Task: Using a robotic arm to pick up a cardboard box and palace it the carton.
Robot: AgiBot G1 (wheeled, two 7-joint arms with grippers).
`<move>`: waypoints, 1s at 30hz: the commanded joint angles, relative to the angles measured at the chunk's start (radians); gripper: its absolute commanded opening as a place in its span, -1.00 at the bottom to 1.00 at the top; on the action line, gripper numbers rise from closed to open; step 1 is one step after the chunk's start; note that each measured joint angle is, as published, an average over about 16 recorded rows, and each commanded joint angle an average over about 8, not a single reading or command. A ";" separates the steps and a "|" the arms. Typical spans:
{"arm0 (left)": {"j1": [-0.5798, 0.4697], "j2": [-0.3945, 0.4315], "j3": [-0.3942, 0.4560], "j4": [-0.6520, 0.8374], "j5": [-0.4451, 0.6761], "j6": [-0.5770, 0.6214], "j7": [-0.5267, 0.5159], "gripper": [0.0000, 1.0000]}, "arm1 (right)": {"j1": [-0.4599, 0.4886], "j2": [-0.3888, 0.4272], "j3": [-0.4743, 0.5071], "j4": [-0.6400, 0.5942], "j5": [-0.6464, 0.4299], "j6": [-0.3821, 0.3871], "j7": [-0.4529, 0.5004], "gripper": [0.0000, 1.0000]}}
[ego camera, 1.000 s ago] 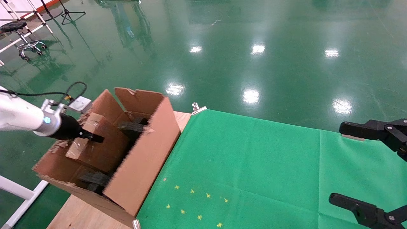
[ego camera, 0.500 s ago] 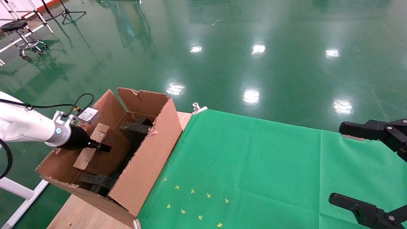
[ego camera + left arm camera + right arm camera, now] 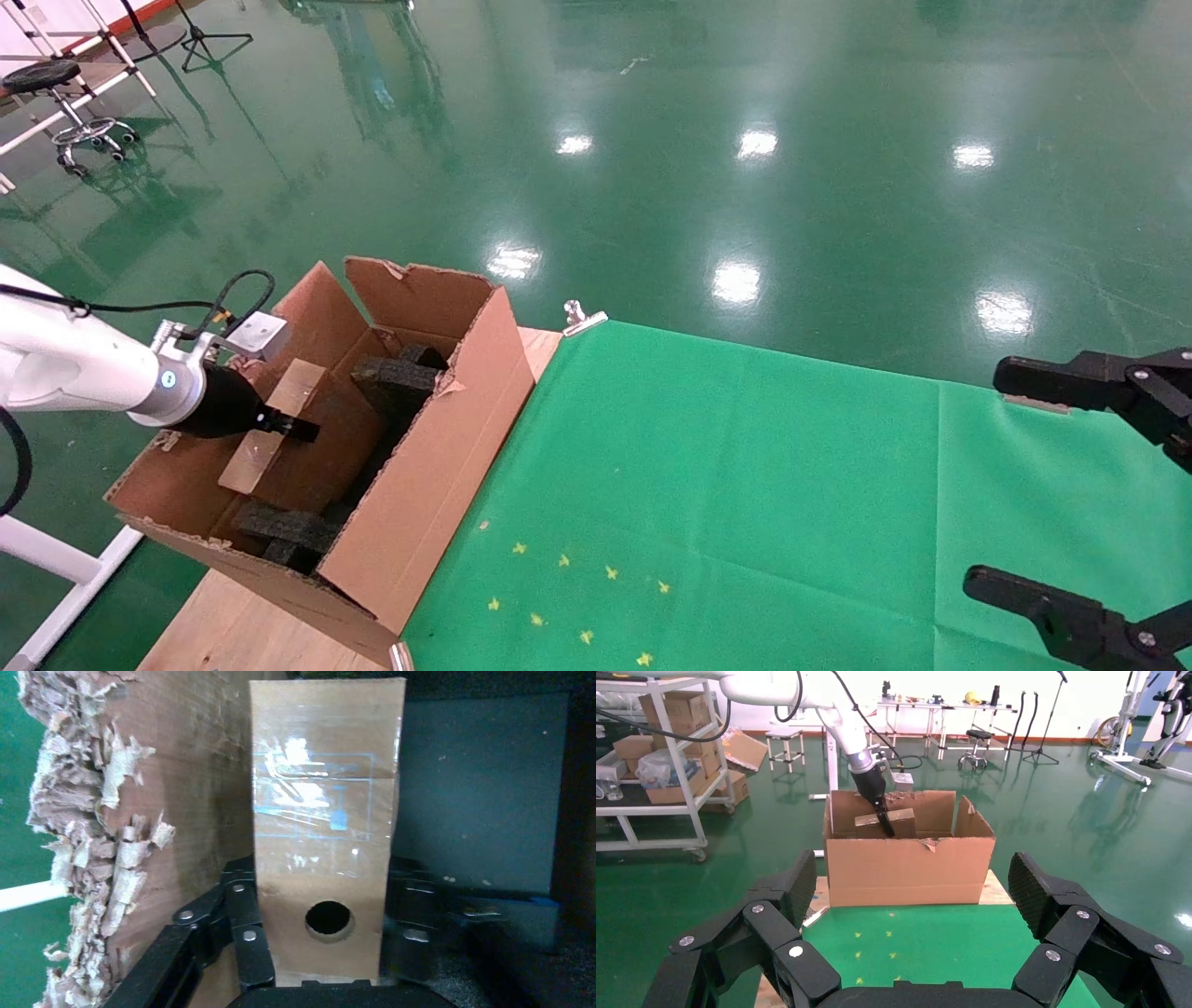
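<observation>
The left robotic arm reaches in over the torn near wall of the carton, which stands at the left end of the counter beside the green cloth. Its hand is clamped on the cardboard box, one finger pressed to each broad face near the end with the round hole (the left wrist view shows that plainly).

What matters for the next move is how the box lies against the carton. Its long axis runs straight out from the hand, along the length of the carton, and it sits inside the walls, close by the ragged left wall, with the black foam blocks on its other side and more foam toward the near end. So the box is already within the opening; I judge that what remains is a short lowering into the gap between wall and foam, then letting go. Whether its underside already touches anything I cannot tell.

The right hand hangs well apart over the far right of the cloth, fingers spread wide and holding nothing.
</observation>
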State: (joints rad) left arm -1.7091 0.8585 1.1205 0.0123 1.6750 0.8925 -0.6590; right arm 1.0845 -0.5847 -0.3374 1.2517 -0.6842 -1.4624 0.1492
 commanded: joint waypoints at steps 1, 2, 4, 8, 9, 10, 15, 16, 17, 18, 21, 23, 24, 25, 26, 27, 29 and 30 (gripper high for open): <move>-0.001 -0.001 -0.001 -0.001 -0.002 0.003 0.000 1.00 | 0.000 0.000 0.000 0.000 0.000 0.000 0.000 1.00; -0.002 -0.001 0.000 -0.001 0.000 0.003 0.000 1.00 | 0.000 0.000 0.000 0.000 0.000 0.000 0.000 1.00; -0.005 0.002 0.004 -0.001 0.006 -0.002 0.000 1.00 | 0.000 0.000 0.000 0.000 0.000 0.000 0.000 1.00; -0.018 0.011 0.019 -0.003 0.026 -0.014 0.002 1.00 | 0.000 0.000 0.000 0.000 0.000 0.000 0.000 1.00; -0.022 0.013 0.023 -0.005 0.032 -0.017 0.004 1.00 | 0.000 0.000 0.000 0.000 0.000 0.000 0.000 1.00; -0.027 0.015 0.027 -0.007 0.037 -0.019 0.007 1.00 | 0.000 0.000 0.000 0.000 0.000 0.000 0.000 1.00; -0.060 0.010 0.031 -0.048 0.044 -0.003 0.044 1.00 | 0.000 0.000 0.000 0.000 0.000 0.000 0.000 1.00; -0.071 0.004 0.028 -0.065 0.039 0.008 0.056 1.00 | 0.000 0.000 0.000 0.000 0.000 0.000 0.000 1.00; -0.082 -0.005 0.023 -0.084 0.031 0.024 0.069 1.00 | 0.000 0.000 0.000 0.000 0.000 0.000 0.000 1.00; -0.095 -0.016 0.016 -0.107 0.021 0.045 0.081 1.00 | 0.000 0.000 0.000 0.000 0.000 0.000 0.000 1.00; -0.140 -0.067 -0.014 -0.198 -0.032 0.161 0.116 1.00 | 0.000 0.000 0.000 0.000 0.000 0.000 0.000 1.00; -0.170 -0.112 -0.040 -0.272 -0.080 0.265 0.134 1.00 | 0.000 0.000 0.000 0.000 0.000 0.000 0.000 1.00; -0.183 -0.136 -0.053 -0.314 -0.107 0.318 0.140 1.00 | 0.000 0.000 0.000 0.000 0.000 0.000 0.000 1.00; -0.193 -0.161 -0.067 -0.356 -0.134 0.369 0.143 1.00 | 0.000 0.000 0.000 0.000 0.000 0.000 0.000 1.00; -0.201 -0.185 -0.080 -0.400 -0.161 0.415 0.145 1.00 | 0.000 0.000 0.000 0.000 0.000 0.000 0.000 1.00; -0.206 -0.205 -0.092 -0.439 -0.185 0.451 0.145 1.00 | 0.000 0.000 0.000 0.000 0.000 0.000 0.000 1.00; -0.211 -0.238 -0.110 -0.505 -0.224 0.504 0.142 1.00 | 0.000 0.000 0.000 0.000 0.000 0.000 0.000 1.00; -0.210 -0.254 -0.119 -0.539 -0.243 0.525 0.138 1.00 | 0.000 0.000 0.000 0.000 0.000 0.000 0.000 1.00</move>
State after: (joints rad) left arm -1.9109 0.6215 1.0112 -0.4960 1.4520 1.3845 -0.5244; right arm 1.0845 -0.5846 -0.3375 1.2515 -0.6840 -1.4622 0.1491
